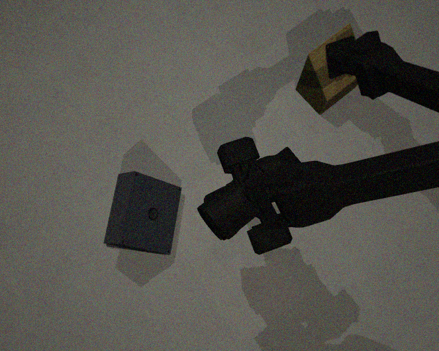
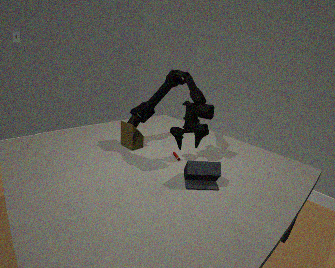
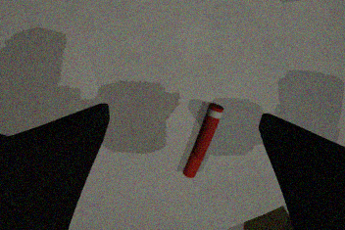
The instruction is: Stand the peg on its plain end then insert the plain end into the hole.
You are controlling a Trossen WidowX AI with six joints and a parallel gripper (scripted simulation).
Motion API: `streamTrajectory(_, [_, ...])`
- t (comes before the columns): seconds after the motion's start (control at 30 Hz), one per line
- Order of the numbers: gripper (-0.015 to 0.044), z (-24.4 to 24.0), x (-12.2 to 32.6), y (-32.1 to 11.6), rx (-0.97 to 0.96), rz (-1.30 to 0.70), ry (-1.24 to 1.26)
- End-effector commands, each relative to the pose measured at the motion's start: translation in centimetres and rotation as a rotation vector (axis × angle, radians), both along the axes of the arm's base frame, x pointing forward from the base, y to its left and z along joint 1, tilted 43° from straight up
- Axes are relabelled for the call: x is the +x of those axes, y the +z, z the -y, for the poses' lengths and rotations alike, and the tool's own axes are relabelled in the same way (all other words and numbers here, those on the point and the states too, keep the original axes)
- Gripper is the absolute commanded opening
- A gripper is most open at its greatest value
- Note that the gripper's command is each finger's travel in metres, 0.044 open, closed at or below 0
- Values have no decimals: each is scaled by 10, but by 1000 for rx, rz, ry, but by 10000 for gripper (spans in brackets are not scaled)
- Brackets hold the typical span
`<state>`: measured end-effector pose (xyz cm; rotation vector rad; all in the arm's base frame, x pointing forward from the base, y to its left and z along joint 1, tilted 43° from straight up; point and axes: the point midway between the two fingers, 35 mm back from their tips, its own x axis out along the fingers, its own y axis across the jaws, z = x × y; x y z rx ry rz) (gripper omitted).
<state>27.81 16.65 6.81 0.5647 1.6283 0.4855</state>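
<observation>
Grey wall (image 2: 248, 72) | pale tabletop (image 1: 61, 94) (image 2: 104, 207) (image 3: 147, 35) | wooden floor (image 2: 314, 230) | gripper (image 1: 245, 200) (image 2: 188, 148) (image 3: 188, 116) spread wide, holding nothing

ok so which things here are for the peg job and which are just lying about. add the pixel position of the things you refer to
For the job:
- red peg with white band (image 2: 176, 155) (image 3: 202, 142)
- dark sloped panel with the hole (image 1: 136, 215) (image 2: 203, 170)

Just there:
- yellow-brown block (image 1: 312, 85) (image 2: 127, 136)
- wall outlet (image 2: 16, 37)

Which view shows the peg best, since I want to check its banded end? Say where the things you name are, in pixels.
The wrist view: the red peg (image 2: 176, 155) (image 3: 202, 143) lies unobstructed, white band plain. The exterior shows it small; in the top view, the arm hides it.
</observation>
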Motion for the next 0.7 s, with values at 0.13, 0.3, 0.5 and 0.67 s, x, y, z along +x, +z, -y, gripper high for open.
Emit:
streamTrajectory(0.13, [440, 38, -22, -8, 33, -202, -112])
streamTrajectory(0.3, [440, 38, -22, -9, 34, -206, -115])
streamTrajectory(0.5, [440, 32, -23, -16, 33, -206, -115])
streamTrajectory(0.67, [440, 27, -23, -22, 32, -205, -115])
